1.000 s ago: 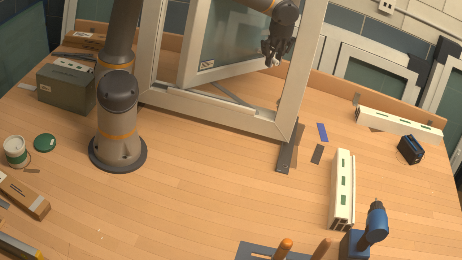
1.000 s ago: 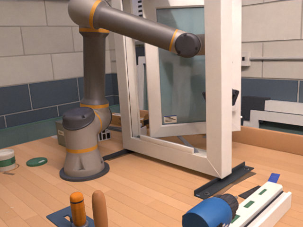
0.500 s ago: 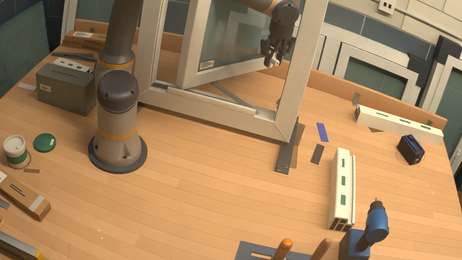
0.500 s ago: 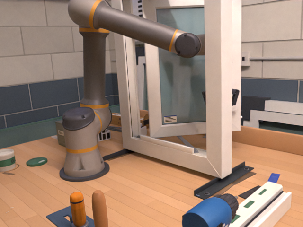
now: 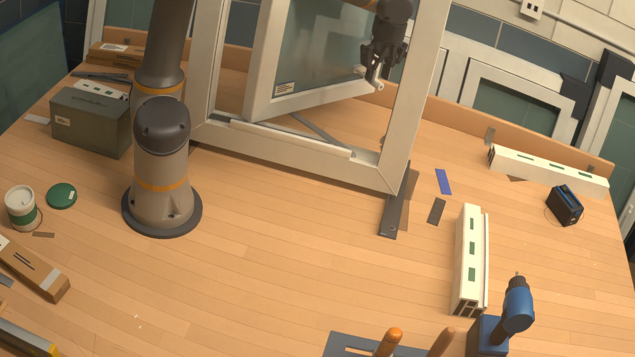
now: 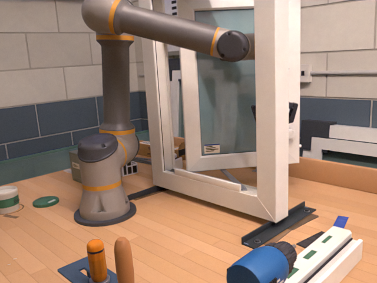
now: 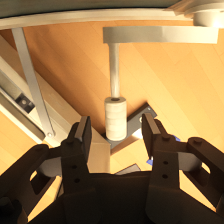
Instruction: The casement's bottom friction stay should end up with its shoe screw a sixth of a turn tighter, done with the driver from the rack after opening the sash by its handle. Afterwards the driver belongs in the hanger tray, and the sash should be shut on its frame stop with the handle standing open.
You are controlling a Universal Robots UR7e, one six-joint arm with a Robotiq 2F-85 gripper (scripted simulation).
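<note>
The white sash (image 5: 311,57) stands swung out of the casement frame (image 5: 413,93), with its grey bottom friction stay (image 5: 319,131) stretched across the sill. My gripper (image 5: 377,71) is open around the sash handle (image 7: 114,122) and holds nothing; the handle's white grip points down between the fingers in the wrist camera. The orange-handled driver (image 5: 390,341) stands upright in the rack at the table's near edge, beside a wooden-handled tool (image 5: 442,341). The stay's shoe screw can be made out in the wrist camera.
A grey-green box (image 5: 89,120) sits left of my base, with a white tub (image 5: 21,208) and green lid (image 5: 61,196) nearer. A blue drill (image 5: 515,306), white profile pieces (image 5: 470,259) and a small black-and-blue box (image 5: 565,205) occupy the right side.
</note>
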